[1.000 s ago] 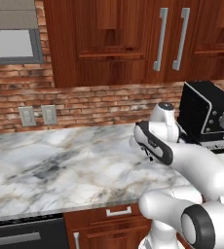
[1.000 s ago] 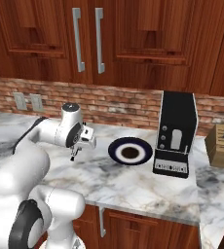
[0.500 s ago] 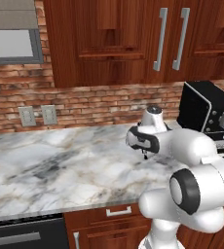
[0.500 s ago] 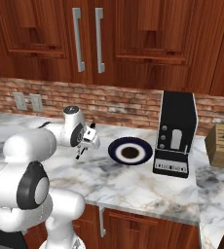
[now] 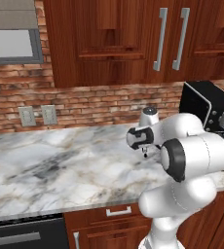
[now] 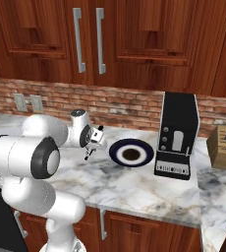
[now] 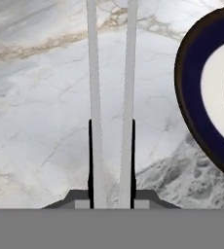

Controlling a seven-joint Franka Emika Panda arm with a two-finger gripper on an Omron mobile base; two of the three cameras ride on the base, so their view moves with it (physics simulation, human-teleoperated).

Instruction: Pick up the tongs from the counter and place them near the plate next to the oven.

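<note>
From the left base view, a white marble counter with grey veins (image 5: 60, 165) runs under red brick and reddish-brown cabinets, with a black coffee machine (image 5: 209, 104) at the far right. The white arm folds over the right part of the worktop, and its two-finger gripper (image 5: 144, 151) hangs just above the stone; what it carries is too small to make out here.

From the right base view, the same counter (image 6: 149, 182) bears a round dark-blue plate with a white ring and dark centre (image 6: 130, 152), just left of the coffee machine (image 6: 178, 135), with a wooden knife block (image 6: 224, 146) further right. The gripper (image 6: 89, 151) sits just left of the plate, above the surface, a thin pale utensil angling down from it.

In the hand view, the slim silvery-white tongs (image 7: 111, 97) run straight up from between the dark fingertips (image 7: 90, 160), which are clamped together on their two blades. The plate (image 7: 209, 97) lies close on the right.

This looks like the carrying step near its end: the next move calls for lowering the tongs onto bare marble beside the plate, then letting go.
</note>
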